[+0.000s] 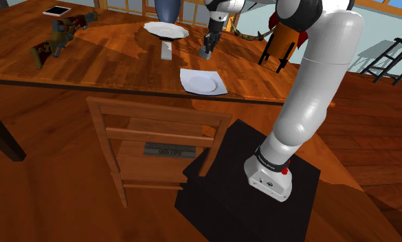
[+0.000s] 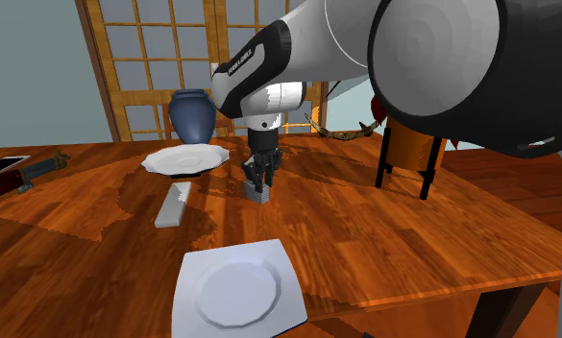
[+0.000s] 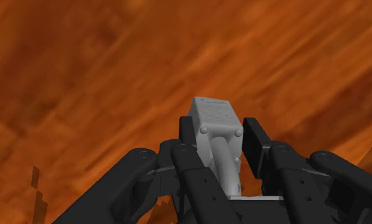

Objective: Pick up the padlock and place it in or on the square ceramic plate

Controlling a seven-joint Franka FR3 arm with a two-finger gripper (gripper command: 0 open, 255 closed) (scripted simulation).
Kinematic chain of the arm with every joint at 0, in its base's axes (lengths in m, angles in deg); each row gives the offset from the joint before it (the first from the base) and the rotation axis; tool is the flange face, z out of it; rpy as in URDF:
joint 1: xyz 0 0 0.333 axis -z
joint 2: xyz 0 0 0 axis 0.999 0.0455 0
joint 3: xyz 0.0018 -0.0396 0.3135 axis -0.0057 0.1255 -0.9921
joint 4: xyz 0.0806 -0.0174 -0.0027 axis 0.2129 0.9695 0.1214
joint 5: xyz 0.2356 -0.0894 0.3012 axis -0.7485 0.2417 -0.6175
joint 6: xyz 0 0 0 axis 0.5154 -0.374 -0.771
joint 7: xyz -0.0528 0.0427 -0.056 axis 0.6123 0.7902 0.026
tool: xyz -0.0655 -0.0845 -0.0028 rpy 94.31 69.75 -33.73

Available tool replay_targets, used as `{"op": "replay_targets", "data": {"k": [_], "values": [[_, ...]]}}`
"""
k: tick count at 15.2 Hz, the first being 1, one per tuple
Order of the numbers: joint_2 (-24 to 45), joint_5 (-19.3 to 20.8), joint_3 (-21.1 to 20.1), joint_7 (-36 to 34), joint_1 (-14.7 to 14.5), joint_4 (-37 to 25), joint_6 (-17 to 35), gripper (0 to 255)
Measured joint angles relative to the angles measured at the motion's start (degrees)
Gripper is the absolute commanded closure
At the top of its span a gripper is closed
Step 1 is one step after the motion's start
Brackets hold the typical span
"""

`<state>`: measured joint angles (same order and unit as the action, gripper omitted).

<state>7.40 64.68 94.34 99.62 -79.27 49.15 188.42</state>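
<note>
The padlock (image 3: pixel 212 121) is a small grey block with a rounded shackle, standing on the wooden table (image 2: pixel 394 230). My black gripper (image 3: pixel 217 141) points straight down and is open around the padlock, one finger on each side. In the second exterior view the padlock (image 2: pixel 257 194) pokes out just below the gripper (image 2: pixel 261 181). In the shoulder view the padlock (image 1: pixel 206 53) and the gripper (image 1: pixel 207 48) sit near the table's middle. The square white plate (image 1: pixel 203 82) (image 2: pixel 238 291) lies empty at the table's near edge, apart from the padlock.
A round white plate (image 2: pixel 184 159) and a blue vase (image 2: pixel 190 115) stand beyond the padlock. A grey bar (image 2: pixel 173 205) lies between the two plates. An orange object on a black stand (image 2: pixel 408 144) is at the second exterior view's right. A wooden chair (image 1: pixel 158 137) stands before the table.
</note>
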Motion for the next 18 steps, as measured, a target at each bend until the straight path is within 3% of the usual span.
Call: {"op": "replay_targets", "data": {"k": [5, 18], "values": [[-0.27, 0.12, 0.01, -0.12, -0.06, -0.51, -0.82, 255], [-1.31, 0.65, 0.30, -0.42, 0.17, -9.00, -10.28, 255]]}}
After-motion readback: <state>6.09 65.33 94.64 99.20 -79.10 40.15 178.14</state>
